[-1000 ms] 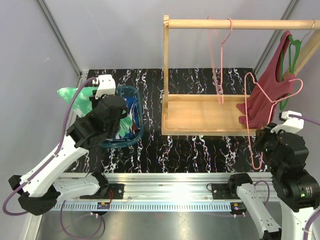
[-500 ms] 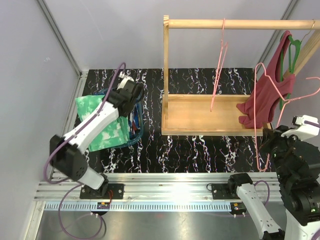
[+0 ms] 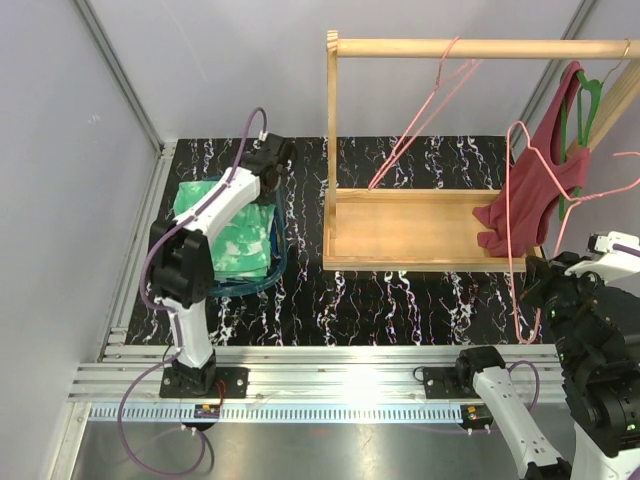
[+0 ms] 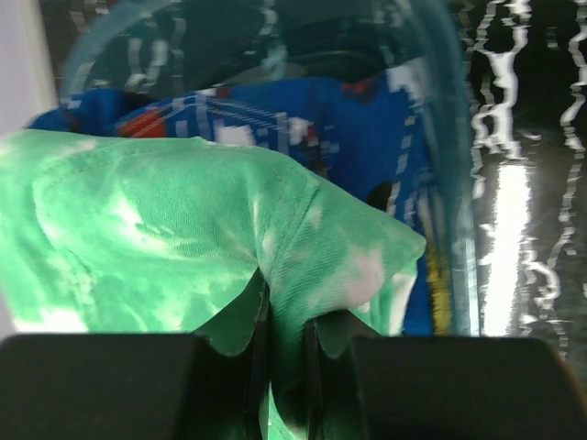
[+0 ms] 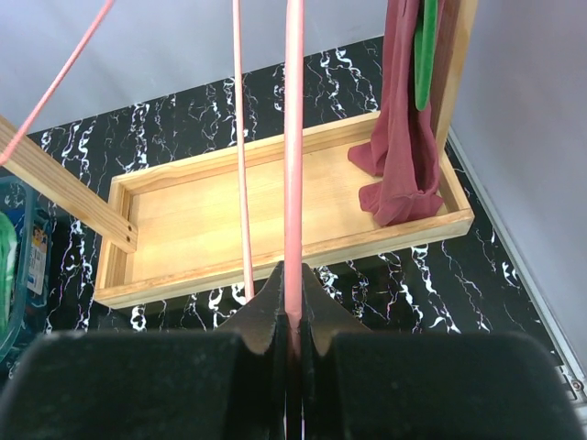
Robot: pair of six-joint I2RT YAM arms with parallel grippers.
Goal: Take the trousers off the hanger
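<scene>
**Both trousers in the basket, both end effectors gripping**

The left end effector (image 4: 284, 321) pinches a fold of the green trousers (image 4: 138, 229). They lie in the blue basket (image 3: 262, 283) at the left of the counter (image 3: 400, 300), on top of the blue trousers (image 4: 303, 119). In the middle, a pink hanger (image 3: 420, 125) hangs tilted from the wooden rack (image 3: 480, 47). On the right, the right end effector (image 5: 293, 307) is clamped narrow on a second pink hanger (image 5: 293, 137), near the maroon top (image 3: 545, 175).
</scene>
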